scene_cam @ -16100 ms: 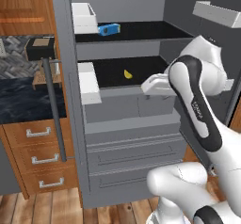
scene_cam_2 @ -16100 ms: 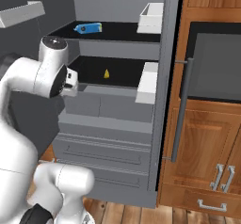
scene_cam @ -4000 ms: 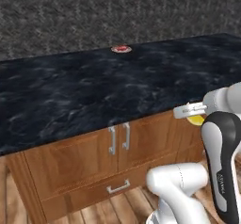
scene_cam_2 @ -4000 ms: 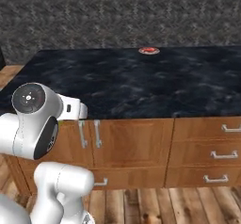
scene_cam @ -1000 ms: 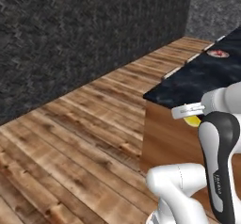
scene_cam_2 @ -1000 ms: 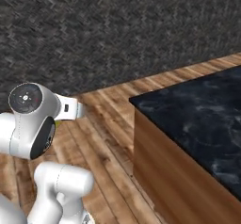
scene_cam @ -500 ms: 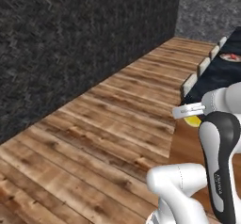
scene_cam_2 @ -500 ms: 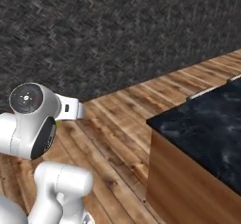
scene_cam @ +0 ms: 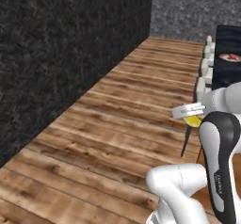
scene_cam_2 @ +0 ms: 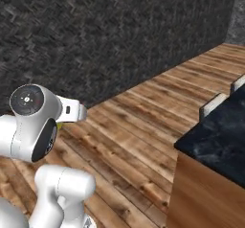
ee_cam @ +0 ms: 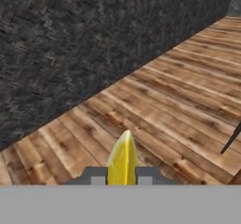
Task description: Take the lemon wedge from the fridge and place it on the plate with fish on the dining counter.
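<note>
Base: I have driven away from the fridge and kept turning, so my cameras have swung with me.
Surroundings: the open fridge shelves are gone; wooden floor (scene_cam: pixel 108 124) and a dark wall (scene_cam_2: pixel 95 35) lie ahead.
Dining counter (scene_cam_2: pixel 220 136): it faced me broadside four seconds ago; now just its corner sits at my right.
Plate with fish (scene_cam: pixel 231 57): slid to the far right edge.
Lemon wedge (ee_cam: pixel 123 159): it lay on the fridge shelf; now pinched in my claw (ee_cam: pixel 121 177).

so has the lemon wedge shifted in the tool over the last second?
No. The lemon wedge sits pinched in the tool at the same spot beside the robot's dark forearm. Just the floor and counter shifted, because the base is driving.
</note>
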You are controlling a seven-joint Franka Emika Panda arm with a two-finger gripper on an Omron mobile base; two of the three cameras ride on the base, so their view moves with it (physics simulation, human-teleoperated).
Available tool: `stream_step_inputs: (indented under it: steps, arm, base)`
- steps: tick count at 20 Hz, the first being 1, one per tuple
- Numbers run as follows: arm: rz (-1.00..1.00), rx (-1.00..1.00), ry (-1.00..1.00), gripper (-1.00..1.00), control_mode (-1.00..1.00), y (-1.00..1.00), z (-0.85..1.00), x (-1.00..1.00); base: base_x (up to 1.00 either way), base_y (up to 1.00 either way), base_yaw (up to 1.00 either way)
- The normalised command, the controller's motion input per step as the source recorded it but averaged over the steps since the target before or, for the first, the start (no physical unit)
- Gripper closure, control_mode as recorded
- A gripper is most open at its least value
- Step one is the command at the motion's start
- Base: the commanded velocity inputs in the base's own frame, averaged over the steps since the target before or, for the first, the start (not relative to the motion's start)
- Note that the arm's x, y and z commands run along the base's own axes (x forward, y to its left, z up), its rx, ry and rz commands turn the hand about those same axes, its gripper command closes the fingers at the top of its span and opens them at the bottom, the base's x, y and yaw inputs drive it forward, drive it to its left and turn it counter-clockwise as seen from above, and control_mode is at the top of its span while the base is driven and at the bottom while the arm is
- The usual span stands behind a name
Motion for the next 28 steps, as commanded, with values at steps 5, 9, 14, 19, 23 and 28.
stream_step_inputs:
  steps: [5, 9, 14, 19, 23, 28]
  arm:
    - [0.00, 0.00, 0.00, 1.00, 1.00, 0.00, 0.00, 0.00]
    - [0.00, 0.00, 0.00, 1.00, 1.00, 0.00, 0.00, 0.00]
    - [0.00, 0.00, 0.00, 1.00, 1.00, 0.00, 0.00, 0.00]
    - [0.00, 0.00, 0.00, 1.00, 1.00, 0.00, 0.00, 0.00]
    - [0.00, 0.00, 0.00, 1.00, 1.00, 0.00, 0.00, 0.00]
    - [0.00, 0.00, 0.00, 1.00, 1.00, 0.00, 0.00, 0.00]
  base:
    - [1.00, 0.95, -0.43]
    - [1.00, 0.94, -0.45]
    - [1.00, 0.86, -0.48]
    - [1.00, 0.45, -0.48]
    - [1.00, 0.10, -0.48]
    - [1.00, 0.18, -0.51]
